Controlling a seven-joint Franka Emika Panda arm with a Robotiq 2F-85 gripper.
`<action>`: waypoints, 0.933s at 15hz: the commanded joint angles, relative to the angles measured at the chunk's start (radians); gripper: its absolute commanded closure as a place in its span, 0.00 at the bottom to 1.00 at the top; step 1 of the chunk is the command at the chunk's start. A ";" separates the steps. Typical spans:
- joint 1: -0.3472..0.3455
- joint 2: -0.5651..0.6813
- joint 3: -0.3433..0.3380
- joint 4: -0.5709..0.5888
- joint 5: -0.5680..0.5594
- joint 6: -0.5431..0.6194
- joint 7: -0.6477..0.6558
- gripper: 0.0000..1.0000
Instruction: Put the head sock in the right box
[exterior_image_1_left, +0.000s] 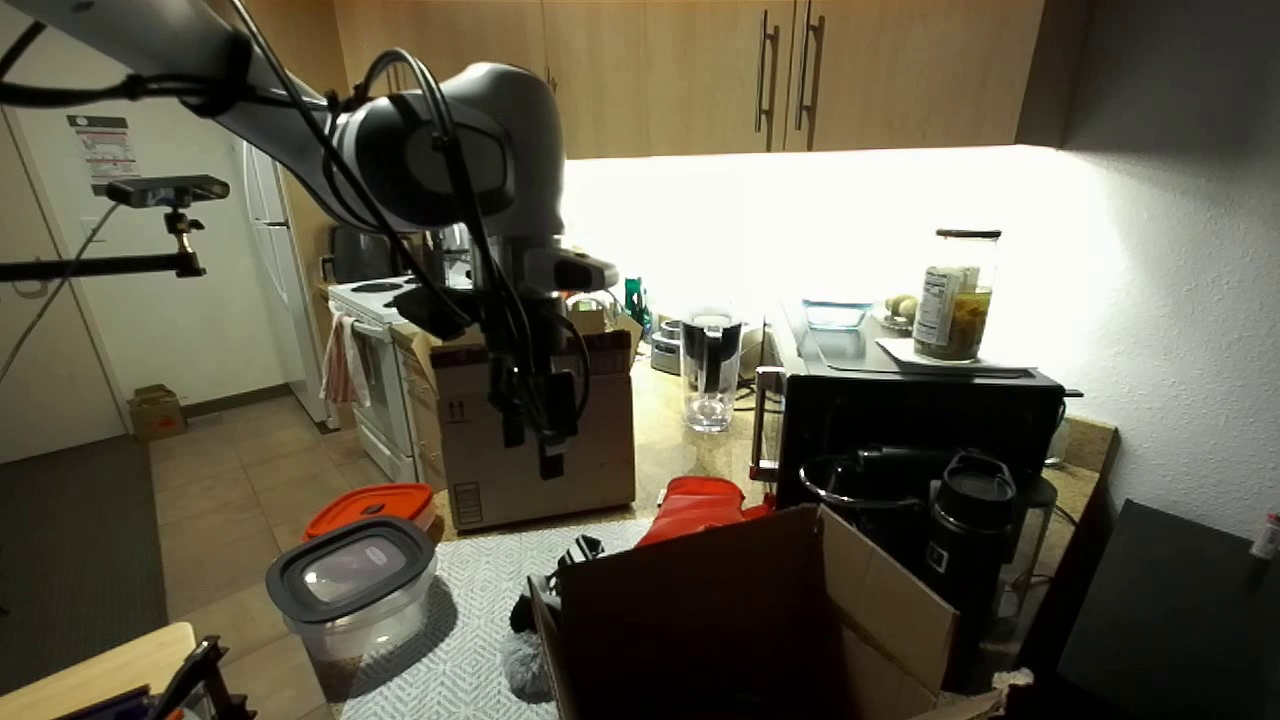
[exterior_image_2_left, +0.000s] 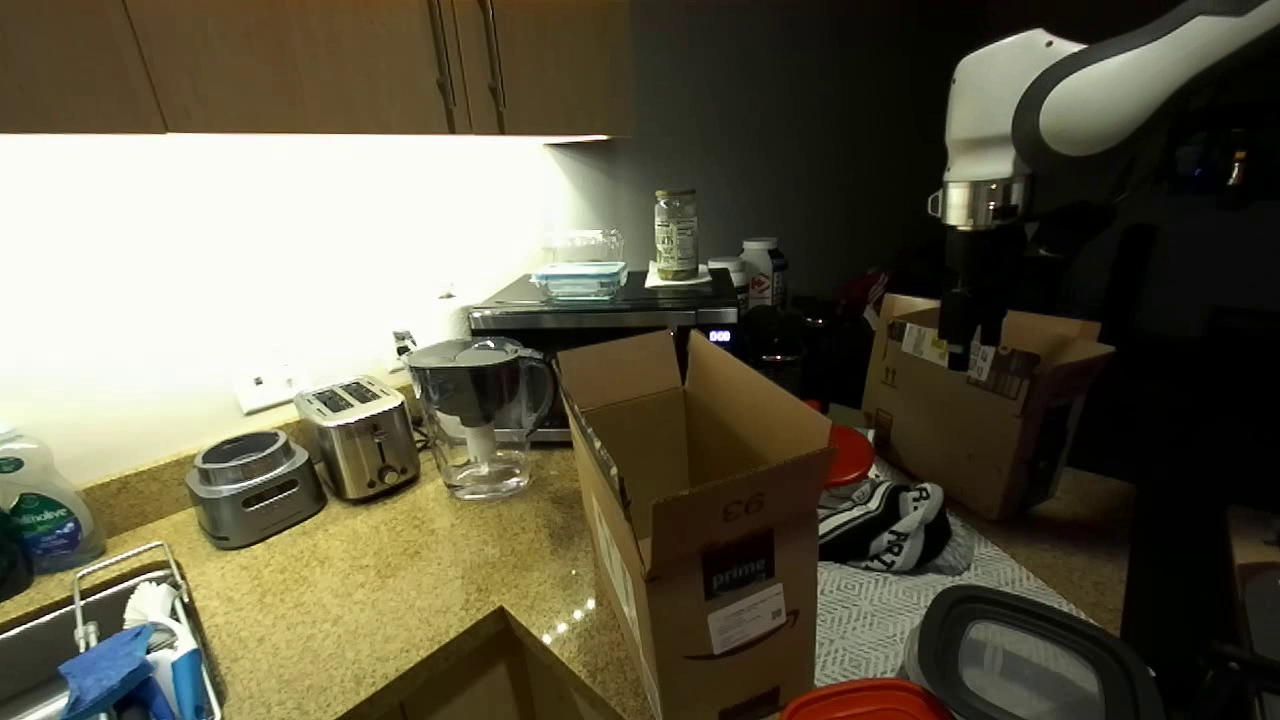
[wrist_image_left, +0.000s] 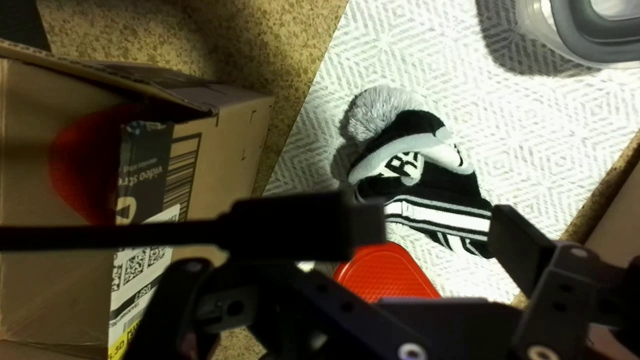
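gripper (wrist_image_left: 435, 230): fingers (wrist_image_left: 367, 227) spread, tips well apart, pointing down; it hangs in the air over the counter (exterior_image_2_left: 400, 580).

hat (wrist_image_left: 415, 170): black, white and grey, fluffy grey pompom (wrist_image_left: 377, 112) at one end. i see it crumpled on the patterned mat (wrist_image_left: 530, 150) below the gripper, clear of it; in the wrist view part of it shows between the fingers.

right box (exterior_image_1_left: 700, 620): cardboard, flaps raised, to one side of the gripper. hat lies outside it, near but apart. something red (wrist_image_left: 82, 167) shows dimly in its mouth.

another box (exterior_image_2_left: 740, 510): cardboard, flaps raised too, on the gripper's other side.

also lower than the gripper: a red thing (wrist_image_left: 385, 275) just beside the hat, kind unclear to me, and a lidded clear tub (exterior_image_1_left: 355, 580) farther off.
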 joint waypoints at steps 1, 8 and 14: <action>-0.006 0.019 0.022 -0.024 -0.027 0.036 0.043 0.00; -0.010 0.082 0.028 -0.045 -0.055 0.057 0.070 0.00; -0.010 0.147 0.012 -0.068 -0.081 0.068 0.069 0.00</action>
